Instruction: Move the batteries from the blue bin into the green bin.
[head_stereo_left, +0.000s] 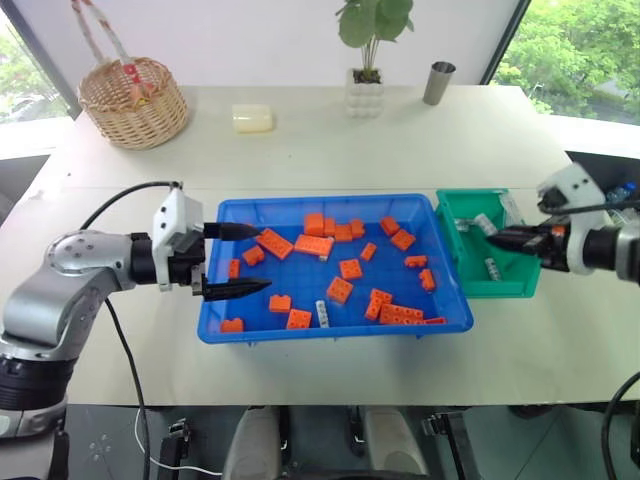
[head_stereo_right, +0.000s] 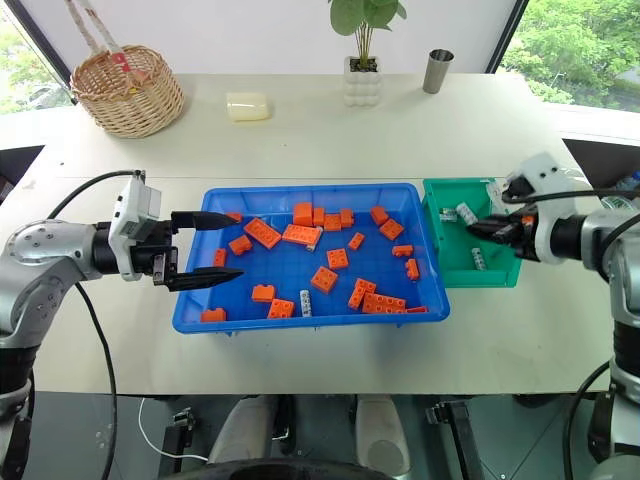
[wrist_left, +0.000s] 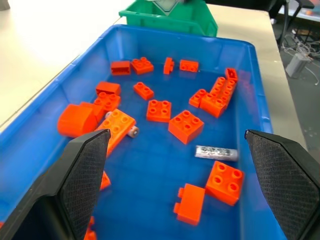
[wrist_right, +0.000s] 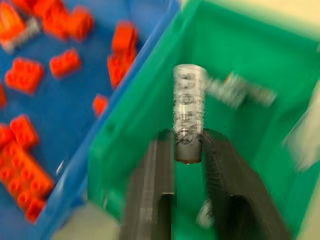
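Over the green bin (head_stereo_right: 470, 262), at the right end of the table (head_stereo_left: 330, 155), my right gripper (wrist_right: 188, 152) has a battery (wrist_right: 189, 112) standing between its fingertips, its long axis running straight on from the fingers and out over the bin's floor; the jaws look slightly parted around its base, so I judge this a release in hand, though the blur keeps me from telling whether the pads touch it. Beyond it at least two more batteries lie on the green floor, one (wrist_right: 240, 90) just past the held one's tip. My left gripper (head_stereo_left: 222, 260) hangs wide open and empty at the left wall of the blue bin (head_stereo_left: 330, 330), pointing across it. The nearest remaining battery (wrist_left: 216, 152) lies ahead of it near the bin's front wall, crosswise to my reach, among the orange bricks (head_stereo_left: 340, 290); another (wrist_left: 132, 131) is half tucked under a brick. That makes my left arm the nearer one. Whether further batteries hide beneath the bricks I cannot tell.
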